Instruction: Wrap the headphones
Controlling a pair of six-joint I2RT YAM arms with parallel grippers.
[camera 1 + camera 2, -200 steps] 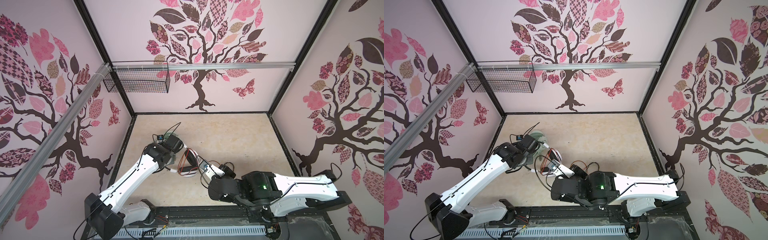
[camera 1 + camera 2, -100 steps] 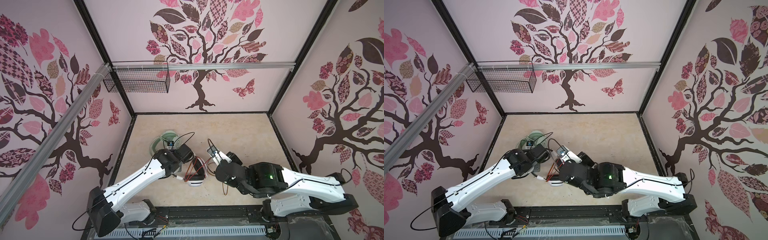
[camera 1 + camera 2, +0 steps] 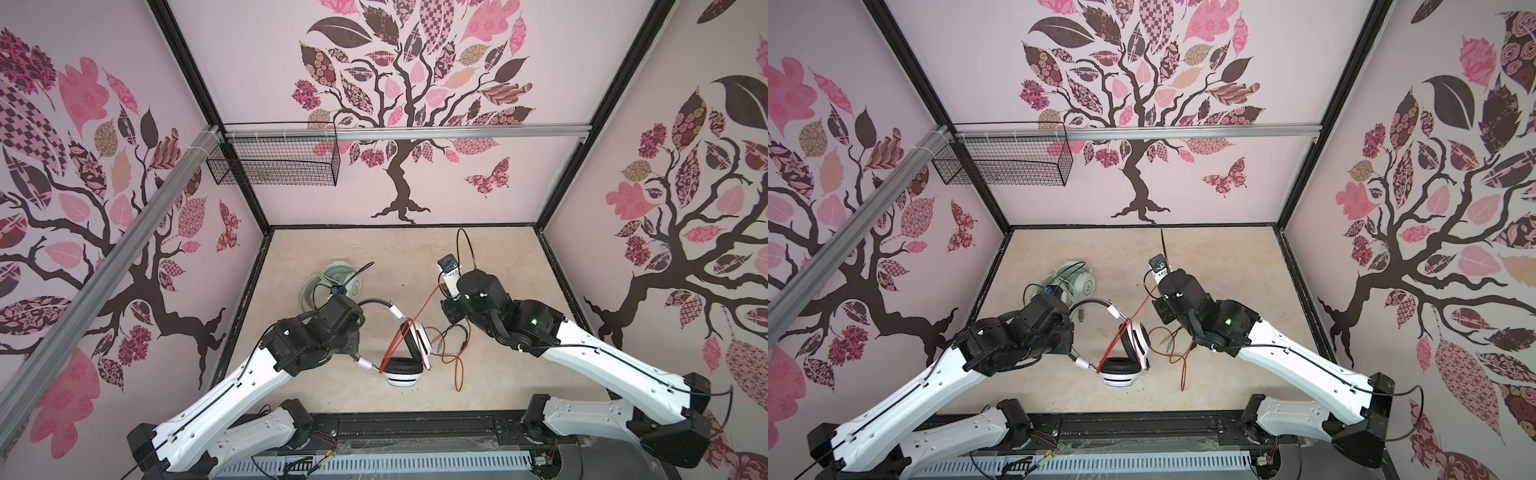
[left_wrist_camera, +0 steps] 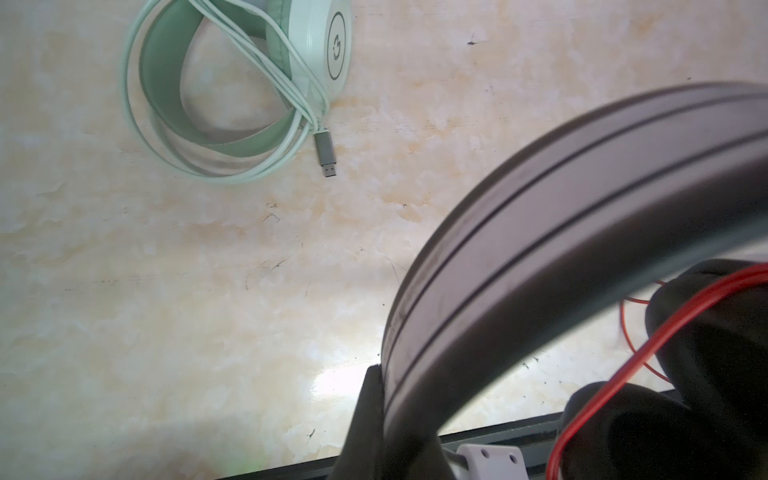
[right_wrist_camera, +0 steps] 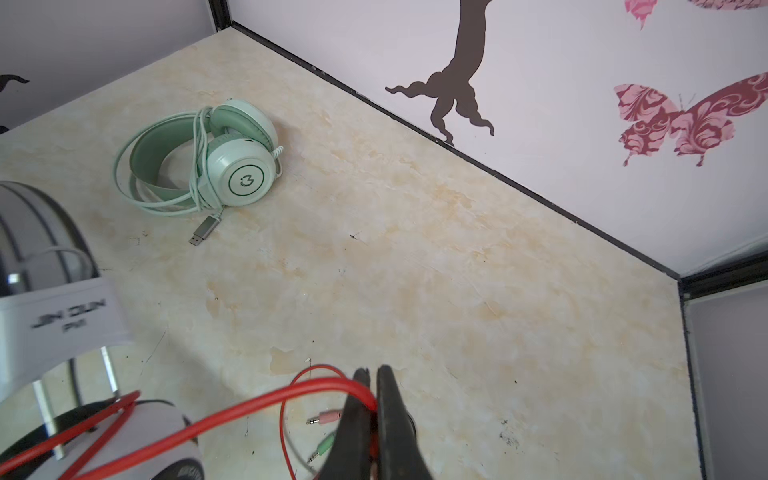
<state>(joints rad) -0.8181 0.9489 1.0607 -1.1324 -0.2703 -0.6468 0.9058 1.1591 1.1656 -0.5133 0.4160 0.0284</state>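
Jaws of the right gripper [image 5: 372, 376] are pinched tight on the orange-red cable [image 3: 422, 308], which runs taut to the white-and-black over-ear headset [image 3: 402, 366] near the front middle of the beige marbled worktop [image 3: 490, 257]. Jaws of the left gripper [image 4: 390, 399] clamp its black headband [image 4: 540, 270]. Two headsets in all: the mint-green and white headset [image 5: 241, 178] lies left of centre, just behind the other, its pale green cable [image 4: 232, 178] wrapped around it. Two small plugs [image 5: 328, 417], pink and green, lie loose.

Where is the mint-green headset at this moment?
In both top views the mint-green headset lies on the table left of centre, just behind the white-and-black headset and apart from it.
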